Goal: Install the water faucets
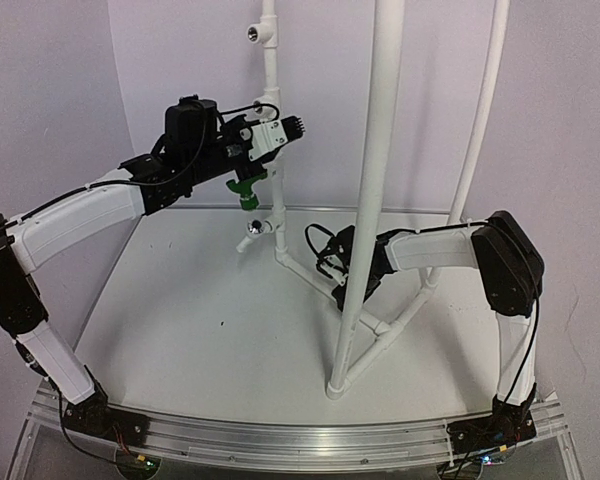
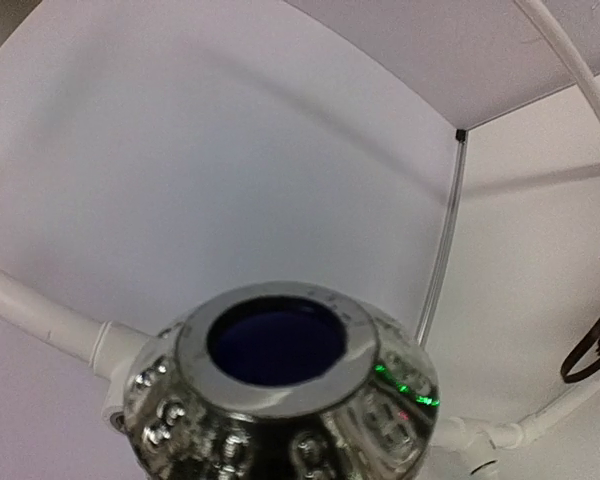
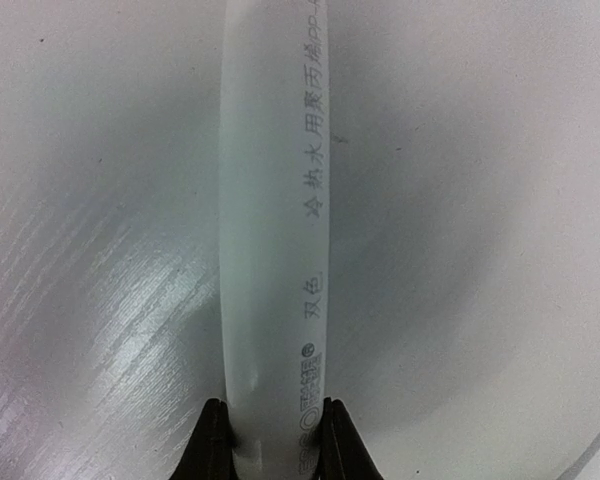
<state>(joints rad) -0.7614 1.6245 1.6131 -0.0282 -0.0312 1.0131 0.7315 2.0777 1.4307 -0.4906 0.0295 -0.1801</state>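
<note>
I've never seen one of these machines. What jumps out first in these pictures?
A tall white pipe frame stands on the table, and high against it the left tool holds a small green faucet. Lower down, the right tool clamps a white pipe printed with lettering. A shiny chrome knob with a dark blue centre looms at the bottom of the left wrist view.

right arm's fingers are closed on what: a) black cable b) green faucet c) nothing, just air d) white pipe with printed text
d: in the right wrist view the two dark fingers press against either side of the white pipe, which bears printed text and runs straight up between them.
</note>
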